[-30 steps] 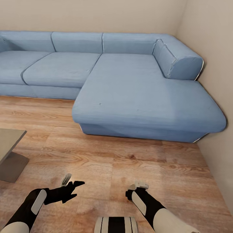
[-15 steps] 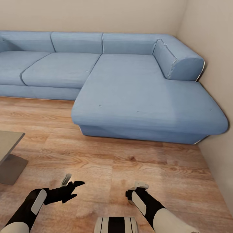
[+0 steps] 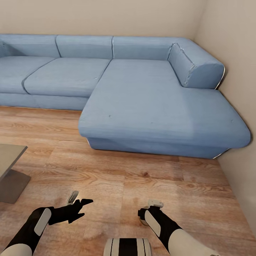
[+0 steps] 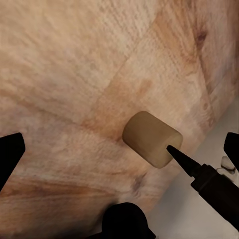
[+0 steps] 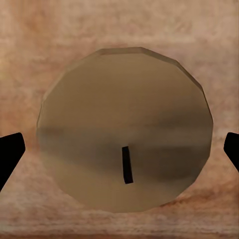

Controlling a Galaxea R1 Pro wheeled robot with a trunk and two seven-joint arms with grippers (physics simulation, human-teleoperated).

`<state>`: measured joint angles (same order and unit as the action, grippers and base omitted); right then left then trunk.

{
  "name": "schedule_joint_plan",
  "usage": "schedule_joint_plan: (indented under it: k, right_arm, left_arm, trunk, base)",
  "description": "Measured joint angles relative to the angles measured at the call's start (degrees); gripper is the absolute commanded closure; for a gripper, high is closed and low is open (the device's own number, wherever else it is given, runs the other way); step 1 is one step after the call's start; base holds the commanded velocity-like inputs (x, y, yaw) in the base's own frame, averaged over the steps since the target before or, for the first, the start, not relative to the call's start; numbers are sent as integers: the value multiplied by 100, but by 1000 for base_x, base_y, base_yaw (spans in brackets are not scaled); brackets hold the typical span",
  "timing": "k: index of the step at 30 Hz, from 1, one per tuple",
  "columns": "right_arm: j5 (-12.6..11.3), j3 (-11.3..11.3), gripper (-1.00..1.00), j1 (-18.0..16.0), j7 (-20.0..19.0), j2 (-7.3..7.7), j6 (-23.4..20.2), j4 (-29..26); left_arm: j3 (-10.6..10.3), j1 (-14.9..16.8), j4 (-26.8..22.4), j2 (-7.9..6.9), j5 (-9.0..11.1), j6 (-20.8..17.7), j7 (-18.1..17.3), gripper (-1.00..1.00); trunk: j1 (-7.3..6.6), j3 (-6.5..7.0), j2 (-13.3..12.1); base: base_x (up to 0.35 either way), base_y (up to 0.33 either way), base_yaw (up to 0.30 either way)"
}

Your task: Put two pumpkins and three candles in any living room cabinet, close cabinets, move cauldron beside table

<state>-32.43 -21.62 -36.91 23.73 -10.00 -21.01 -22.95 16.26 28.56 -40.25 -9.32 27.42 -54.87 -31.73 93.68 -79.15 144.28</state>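
Ahead of you, a blue sofa wraps the room's corner, its chaise reaching toward you over the wood floor, and a grey table shows its corner at your left. Your left gripper hovers low over the floor with its fingers spread apart and nothing between them. Your left wrist camera looks down on a candle, a stubby beige cylinder standing upright on the planks, next to your right arm's dark tip. Your right gripper points down at the floor near your base; its wrist camera has a candle's round top with a short dark wick between the two dark fingertips at the frame edges. The tips sit wide of the candle, so the claw reads as open around it, though I cannot tell whether they touch it.
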Motion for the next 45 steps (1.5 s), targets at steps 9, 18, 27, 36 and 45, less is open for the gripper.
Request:
schedule_joint_plan:
  k: [9,18,27,36,45]
  right_arm:
    - [-1,0,-100,0,0,0,0,0]
    - [-1,0,-100,0,0,0,0,0]
    - [0,0,-100,0,0,0,0,1]
    - [0,0,-100,0,0,0,0,1]
    - [-6,-1,-100,0,0,0,0,1]
  left_arm:
    - [4,0,0,0,-3,-11,-8,-100]
    - [9,0,0,0,-3,-11,-10,-100]
    - [9,0,0,0,0,-13,-13,-100]
    - [9,0,0,0,0,-11,-13,-100]
    - [9,0,0,0,0,-9,-12,-100]
  trunk:
    - [3,-21,1]
    - [13,-110,6]
    - [13,-111,7]
    - [21,-177,11]
    - [21,-177,11]
  base:
    - [0,0,0]
    - [0,0,0]
    - [0,0,0]
    - [0,0,0]
    - [0,0,0]
